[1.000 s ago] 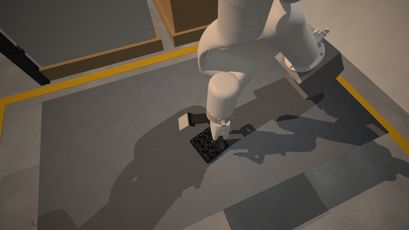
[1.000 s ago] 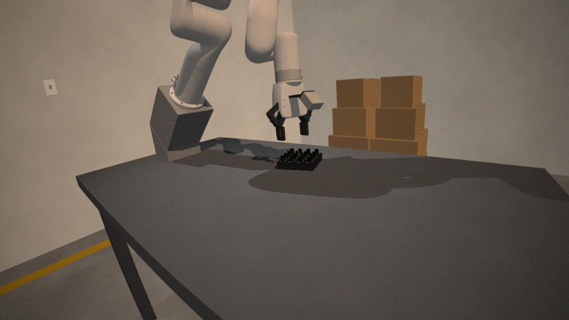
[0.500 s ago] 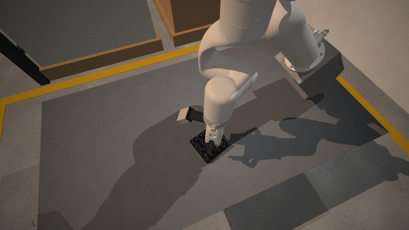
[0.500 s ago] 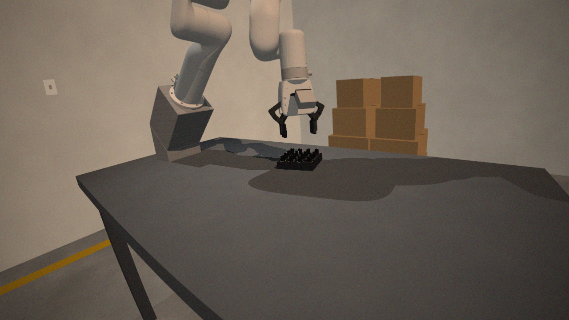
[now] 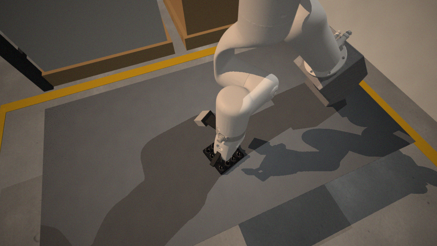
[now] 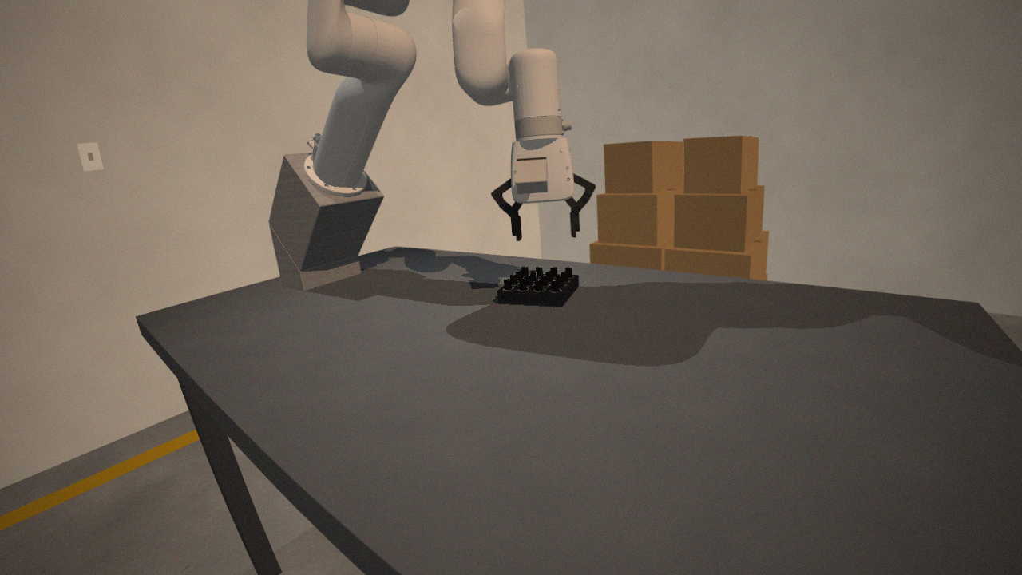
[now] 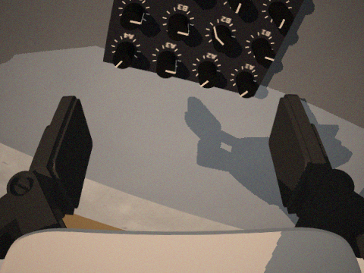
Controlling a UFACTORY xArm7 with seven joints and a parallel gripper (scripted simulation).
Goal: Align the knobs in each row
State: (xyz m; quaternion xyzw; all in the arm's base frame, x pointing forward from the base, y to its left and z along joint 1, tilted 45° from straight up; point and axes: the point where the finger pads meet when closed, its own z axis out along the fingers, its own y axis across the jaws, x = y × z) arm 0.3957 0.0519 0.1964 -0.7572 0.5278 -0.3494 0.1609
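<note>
below the wide-open, released tool, the black knob box on the table, apart from it

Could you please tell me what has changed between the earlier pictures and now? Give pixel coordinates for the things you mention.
The gripper (image 5: 227,156) (image 6: 544,236) (image 7: 180,118) has turned and moved to the right in the exterior view, toward the lower left in the top view. It stands open, holding nothing. The knob box (image 5: 219,168) (image 6: 532,295) (image 7: 197,49) stayed in place; earlier knob directions are too small to compare.
</note>
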